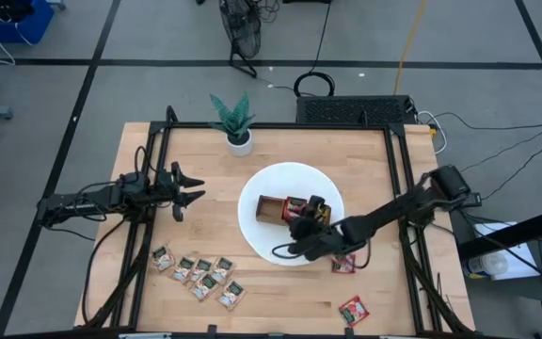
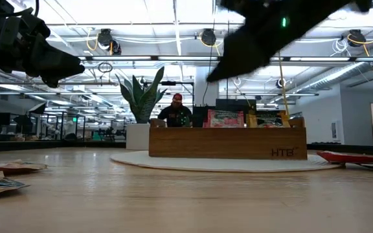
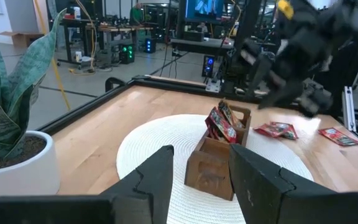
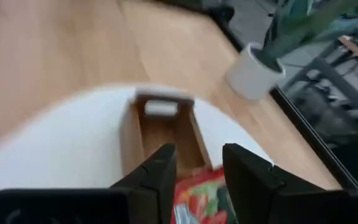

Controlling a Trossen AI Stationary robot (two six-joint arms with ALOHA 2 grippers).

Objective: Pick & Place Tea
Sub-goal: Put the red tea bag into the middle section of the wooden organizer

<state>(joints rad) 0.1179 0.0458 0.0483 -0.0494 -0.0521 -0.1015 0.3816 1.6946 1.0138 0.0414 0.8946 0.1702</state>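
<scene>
Two arms over a wooden table (image 1: pixel 280 301). Right gripper (image 1: pixel 301 229) above a wooden tray (image 1: pixel 273 209) on a round white mat (image 1: pixel 262 235); jaws apart with a narrow gap, nothing between the fingers (image 4: pixel 160 171), a red tea sachet (image 4: pixel 201 196) just beneath them. Red sachets (image 3: pixel 224 124) standing upright in the tray's middle section; the end section nearest the left arm bare, the far one perhaps holding orange ones, hard to tell. Two more red sachets (image 1: pixel 344 264) flat on the table beside the mat. Beige sachets (image 1: pixel 200 273) clustered near the front edge, left of the mat. Left gripper (image 1: pixel 188 188) waiting off to the left, well apart from the tray, jaws open and empty. Potted plant (image 1: pixel 237 127) at the back edge.
</scene>
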